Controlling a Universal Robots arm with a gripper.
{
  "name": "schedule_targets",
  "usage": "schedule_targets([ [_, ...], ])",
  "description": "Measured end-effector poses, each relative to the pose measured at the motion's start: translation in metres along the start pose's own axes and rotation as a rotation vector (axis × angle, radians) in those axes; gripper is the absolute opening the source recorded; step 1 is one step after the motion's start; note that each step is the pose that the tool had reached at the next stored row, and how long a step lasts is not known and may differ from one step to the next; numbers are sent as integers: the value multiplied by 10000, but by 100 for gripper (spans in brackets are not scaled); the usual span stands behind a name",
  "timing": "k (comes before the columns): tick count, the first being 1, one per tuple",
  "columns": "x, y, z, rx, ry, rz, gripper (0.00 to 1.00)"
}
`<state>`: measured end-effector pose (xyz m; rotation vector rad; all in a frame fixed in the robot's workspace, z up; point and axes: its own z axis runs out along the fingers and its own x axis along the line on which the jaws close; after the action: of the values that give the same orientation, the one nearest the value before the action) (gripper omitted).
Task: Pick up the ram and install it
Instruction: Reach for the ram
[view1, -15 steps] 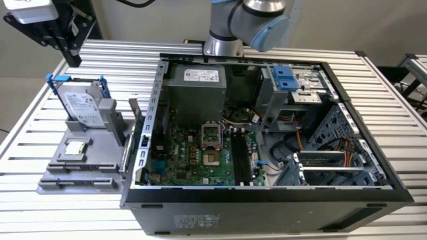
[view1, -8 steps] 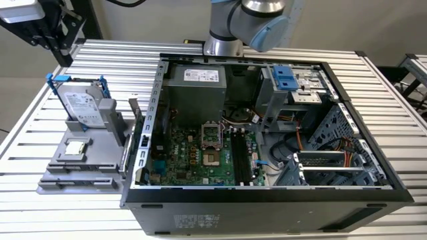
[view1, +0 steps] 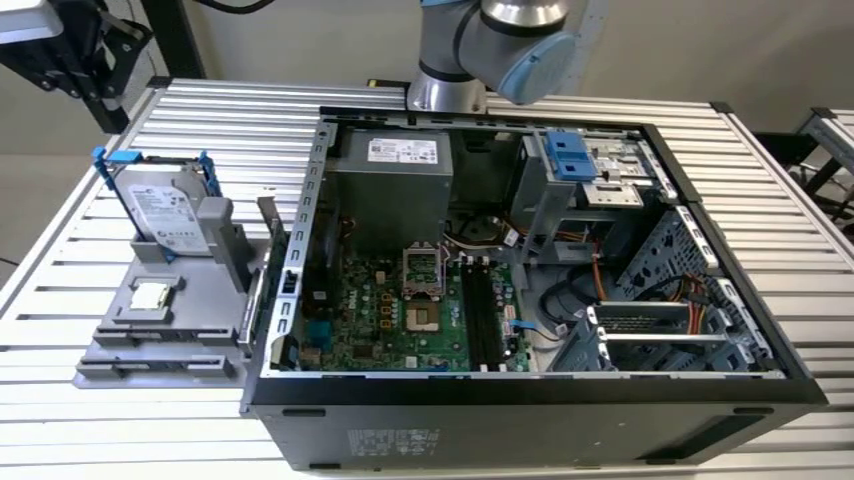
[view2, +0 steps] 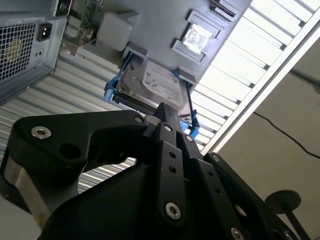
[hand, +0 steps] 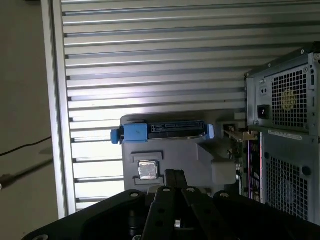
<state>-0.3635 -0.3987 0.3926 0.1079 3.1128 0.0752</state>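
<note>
Expansion card upright, edge-on, at holder (view1: 160, 345) side next to case (view1: 534, 425). End effector (hand: 174, 174) closed, empty, high over holder. Ram probably light, stiff, thin, fragile; pinch flat faces mid-length, avoid contacts.

One case (view1: 534, 425), one worktop (view1: 227, 110), one holder (view1: 160, 352), one drive (view1: 167, 210), one chip (view1: 154, 293), one ram (view1: 270, 228), one power supply (view1: 394, 190), one motherboard (view1: 387, 320), one arm (view1: 514, 40), one tool (hand: 173, 174).
</note>
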Motion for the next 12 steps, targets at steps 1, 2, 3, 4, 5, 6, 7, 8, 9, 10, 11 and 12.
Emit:
schedule_targets([
  [1,9,-1,-1,1,1,-1,0],
  [2,14,-1,-1,0,0,-2,0],
  [3,14,-1,-1,0,0,-3,0],
  [4,15,-1,-1,0,0,-5,0],
  [5,15,-1,-1,0,0,-5,0],
  [6,16,-1,-1,1,1,-4,0],
  [7,17,-1,-1,0,0,-3,0],
  [8,17,-4,-1,0,1,-3,0],
  [9,17,-11,-1,-1,0,-2,0],
  [10,16,-22,-2,0,0,-2,0],
  [11,14,-40,-2,0,0,-3,0],
  [12,13,-56,-3,0,0,-3,0],
])
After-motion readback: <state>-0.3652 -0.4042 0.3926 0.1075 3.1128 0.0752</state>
